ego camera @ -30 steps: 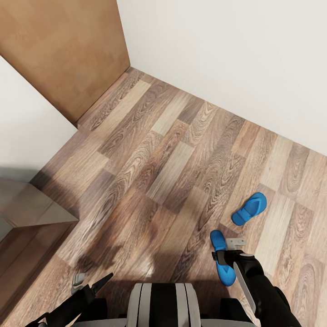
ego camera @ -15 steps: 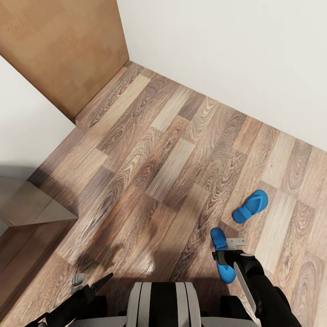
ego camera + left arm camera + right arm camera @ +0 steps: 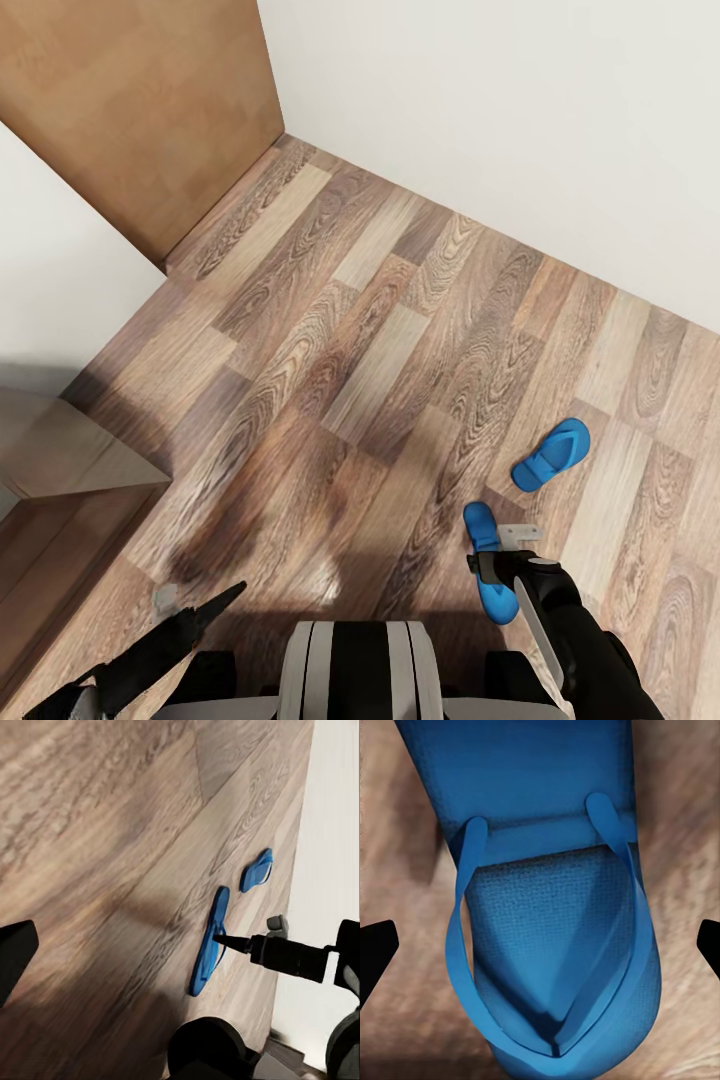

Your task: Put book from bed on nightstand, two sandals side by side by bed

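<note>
Plank floor, near sandal between spread right tool fingers

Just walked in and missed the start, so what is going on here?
The robot's right gripper hangs directly over one blue sandal on the wood floor, fingertips spread to either side of it, not yet closed. The other sandal lies apart, nearer the white wall. The left gripper holds nothing, low by the robot's base.

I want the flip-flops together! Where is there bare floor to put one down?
The wide wood floor between the brown door, the white wall and the far sandal looks bare. It's crowded where the right pincer hangs over the near sandal.
</note>
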Tool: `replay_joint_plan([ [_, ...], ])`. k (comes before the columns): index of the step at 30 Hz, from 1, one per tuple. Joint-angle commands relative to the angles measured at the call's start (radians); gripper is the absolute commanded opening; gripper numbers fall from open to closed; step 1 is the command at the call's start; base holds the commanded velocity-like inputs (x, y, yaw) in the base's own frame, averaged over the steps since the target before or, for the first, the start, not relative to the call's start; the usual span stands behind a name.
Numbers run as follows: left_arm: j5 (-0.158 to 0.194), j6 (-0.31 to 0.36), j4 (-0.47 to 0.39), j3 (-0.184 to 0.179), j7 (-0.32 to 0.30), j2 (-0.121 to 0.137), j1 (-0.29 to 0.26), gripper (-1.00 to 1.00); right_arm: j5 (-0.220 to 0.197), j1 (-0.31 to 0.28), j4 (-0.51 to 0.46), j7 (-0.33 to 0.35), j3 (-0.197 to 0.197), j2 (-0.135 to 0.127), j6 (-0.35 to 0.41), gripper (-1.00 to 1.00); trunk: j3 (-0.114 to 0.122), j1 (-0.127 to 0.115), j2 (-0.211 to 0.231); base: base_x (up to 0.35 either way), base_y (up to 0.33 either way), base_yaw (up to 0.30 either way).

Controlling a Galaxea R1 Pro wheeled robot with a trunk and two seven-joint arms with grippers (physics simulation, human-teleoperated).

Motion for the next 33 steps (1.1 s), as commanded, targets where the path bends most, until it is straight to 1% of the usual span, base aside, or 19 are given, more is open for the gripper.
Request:
replay_joint_plan([
  [1,0.005,0.024,-0.03,0.0,-0.012,0.0,0.0,1.0,0.001,0.0,-0.001,-0.001,0.0,0.0,0.005,1.0,0.0,0.0,0.0,0.0,0.0,0.0],
  [4,0.005,0.059,-0.079,0.0,-0.021,-0.001,0.0,1.0,0.001,0.0,-0.001,-0.001,0.0,0.0,0.005,1.0,0.0,0.0,0.0,0.0,0.0,0.0],
  [5,0.005,0.087,-0.11,0.0,-0.024,-0.002,0.0,1.0,0.001,0.0,-0.001,-0.001,0.0,0.0,0.005,1.0,0.0,0.0,0.0,0.0,0.0,0.0],
  [7,0.005,0.122,-0.149,0.0,-0.026,-0.004,0.0,1.0,0.001,0.0,-0.001,-0.001,-0.001,0.0,0.005,1.0,0.0,0.0,0.0,0.0,0.0,0.0],
  [10,0.005,0.146,-0.183,0.0,-0.028,-0.005,0.0,1.0,0.001,0.0,-0.001,-0.001,-0.001,0.0,0.005,1.0,0.0,0.0,0.0,0.0,0.0,0.0],
  [15,0.006,0.16,-0.204,-0.001,-0.029,-0.005,0.0,1.0,0.001,0.0,-0.001,-0.001,-0.001,0.0,0.005,1.0,0.0,0.0,0.0,0.0,0.0,0.0],
  [24,0.007,0.164,-0.209,-0.004,-0.03,-0.008,0.0,1.0,0.001,0.0,-0.001,-0.001,0.001,0.0,0.005,1.0,0.0,0.0,0.0,0.0,0.0,0.0],
  [30,0.006,0.161,-0.204,-0.005,-0.029,-0.019,0.0,1.0,0.001,0.0,0.0,-0.001,0.001,0.001,0.005,1.0,0.0,0.0,0.0,0.0,0.0,0.0],
  [33,0.006,0.161,-0.203,-0.005,-0.029,-0.02,0.0,1.0,0.001,0.0,0.0,-0.001,-0.001,0.0,0.005,1.0,0.0,0.0,0.0,0.0,0.0,0.0],
])
